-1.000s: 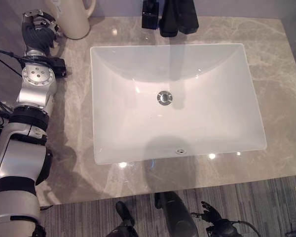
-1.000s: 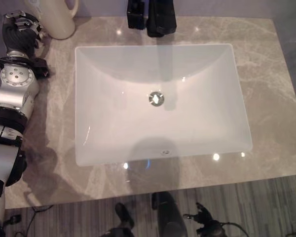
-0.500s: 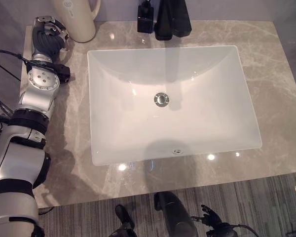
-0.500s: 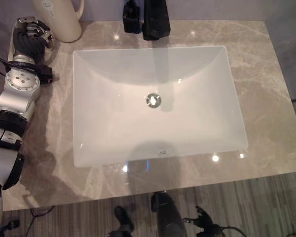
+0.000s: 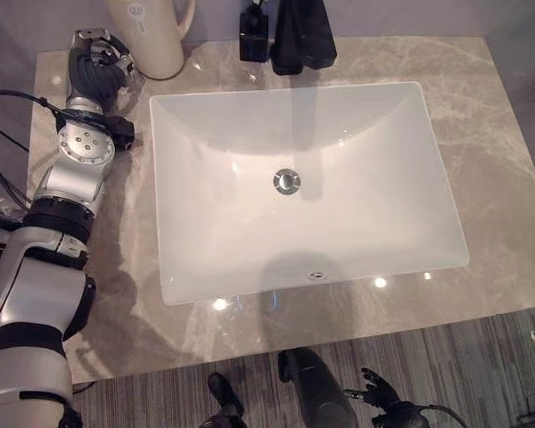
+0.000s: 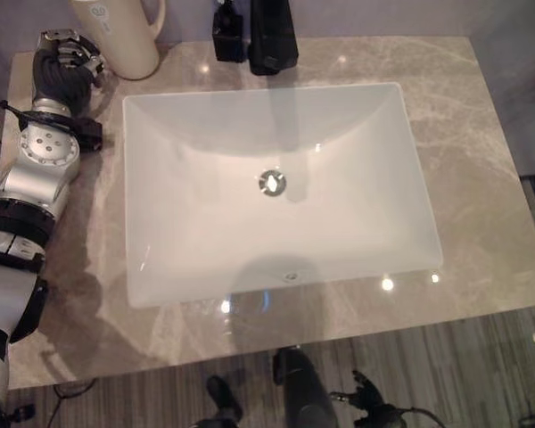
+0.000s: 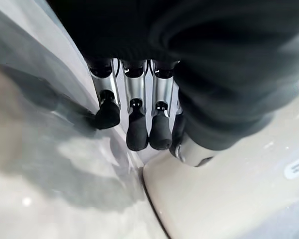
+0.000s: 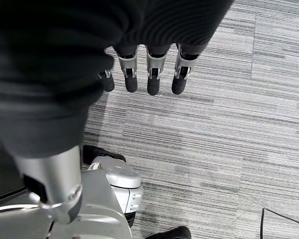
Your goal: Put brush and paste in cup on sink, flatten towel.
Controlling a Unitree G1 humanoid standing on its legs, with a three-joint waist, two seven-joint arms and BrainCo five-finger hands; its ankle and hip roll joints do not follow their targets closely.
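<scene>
Seen from the head views: a grey marbled counter [image 5: 508,134] with a white rectangular sink [image 5: 303,187] set into its middle, a round metal drain [image 5: 286,180] at the basin's centre. Along the back edge, a black tap [image 5: 301,36] with a small black bottle [image 5: 254,37] just beside it. At the counter's far left corner, a tall cream cup [image 5: 152,34] with a handle, upright.

Reaching up the left side of the counter, the silver left arm, stretched toward that corner, with the left hand [image 5: 96,67] under its dark ribbed cover just beside the cup, on the side away from the sink.

From the left wrist view, closer detail: fingers [image 7: 134,124] curled nearly shut over the counter, holding nothing, with the cup's cream wall just beside them.

From the right wrist view: the right hand [image 8: 144,79] hanging low over grey striped carpet [image 8: 229,134], well apart from the counter, fingers straight and loose, empty.
</scene>
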